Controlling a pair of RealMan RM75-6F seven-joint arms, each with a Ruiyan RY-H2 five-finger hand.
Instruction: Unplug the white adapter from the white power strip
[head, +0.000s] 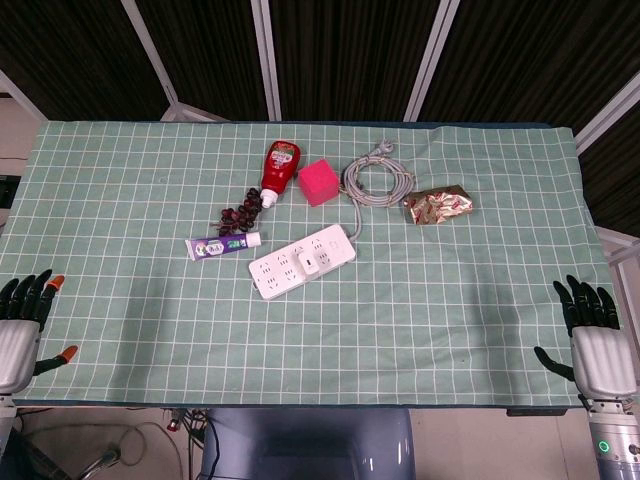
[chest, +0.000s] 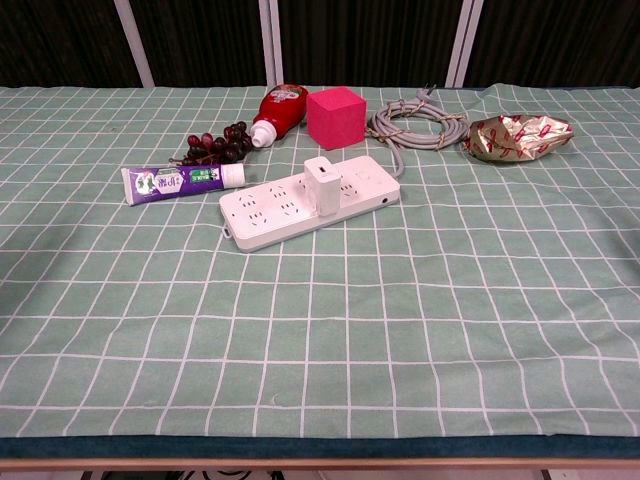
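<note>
A white power strip (head: 301, 262) (chest: 300, 202) lies slanted near the middle of the green checked tablecloth. A white adapter (head: 312, 262) (chest: 323, 185) stands plugged into it, upright. The strip's grey cord (head: 372, 180) (chest: 415, 125) is coiled behind it. My left hand (head: 22, 325) rests at the table's near left corner and my right hand (head: 595, 340) at the near right corner. Both are far from the strip, fingers spread, holding nothing. The chest view shows neither hand.
Behind and left of the strip lie a purple toothpaste tube (head: 222, 246) (chest: 183, 181), dark grapes (head: 238, 213) (chest: 217, 145), a red bottle (head: 279, 167) (chest: 277, 110) and a pink cube (head: 319, 181) (chest: 335, 117). A shiny foil wrapper (head: 438, 206) (chest: 519, 136) sits at the right.
</note>
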